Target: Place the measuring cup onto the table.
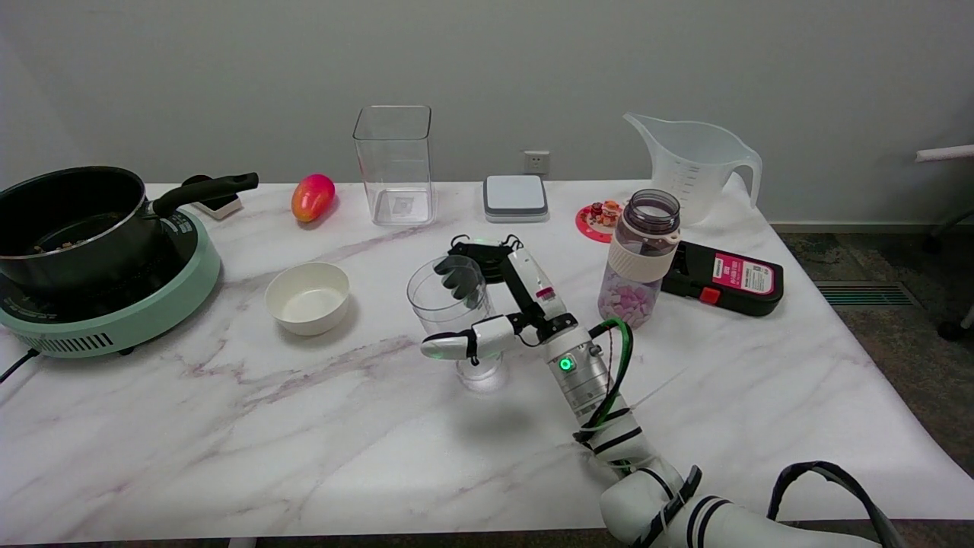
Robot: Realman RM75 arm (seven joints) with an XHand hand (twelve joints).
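Observation:
A small clear measuring cup (441, 312) is upright at the middle of the white marble table (228, 441). My right hand (511, 323) grips it from the right. Its dark fingers (459, 278) curl around the far side near the rim, and the thumb (456, 346) lies across the near side. The cup's base (479, 376) is at or just above the tabletop; I cannot tell whether it touches. A soft shadow lies on the table just in front of the cup.
A bottle of pink pills (639, 259) stands close to the right of the hand, with a black device (723, 280) behind it. A white bowl (307, 297) sits to the left. Along the back are a pot on a green cooker (91, 251), a clear box (394, 164) and a large jug (696, 164).

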